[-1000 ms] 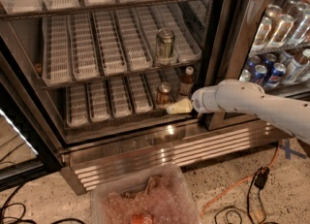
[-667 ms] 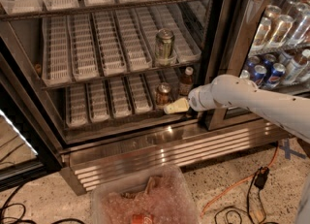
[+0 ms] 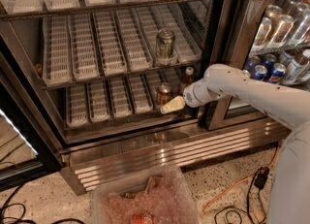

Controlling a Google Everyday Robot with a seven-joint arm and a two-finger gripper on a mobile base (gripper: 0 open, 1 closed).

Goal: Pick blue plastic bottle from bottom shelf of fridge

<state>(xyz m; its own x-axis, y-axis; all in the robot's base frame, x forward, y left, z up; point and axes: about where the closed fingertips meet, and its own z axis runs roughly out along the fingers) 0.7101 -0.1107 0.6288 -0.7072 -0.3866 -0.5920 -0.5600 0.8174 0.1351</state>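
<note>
The fridge [image 3: 220, 53] stands open with white slotted shelves. On the bottom shelf [image 3: 109, 99] at the right stand a copper-brown can [image 3: 163, 93] and, behind it to the right, the blue plastic bottle [image 3: 187, 77] with a white cap and dark body. My gripper [image 3: 170, 105] reaches in from the right on a white arm. It sits low at the front of the bottom shelf, just in front of the can and left of and below the bottle. A taller green-silver can [image 3: 165, 46] stands on the shelf above.
A ribbed stainless-steel sill [image 3: 174, 145] edges the fridge base. A clear plastic bin [image 3: 145, 199] with reddish contents sits on the floor in front. A neighbouring compartment [image 3: 281, 39] at right holds cans and bottles. Cables [image 3: 242, 203] lie on the floor.
The arm has shifted slightly left and further into the fridge, bringing the gripper closer to the copper-brown can. The bottle and cans have not moved.
</note>
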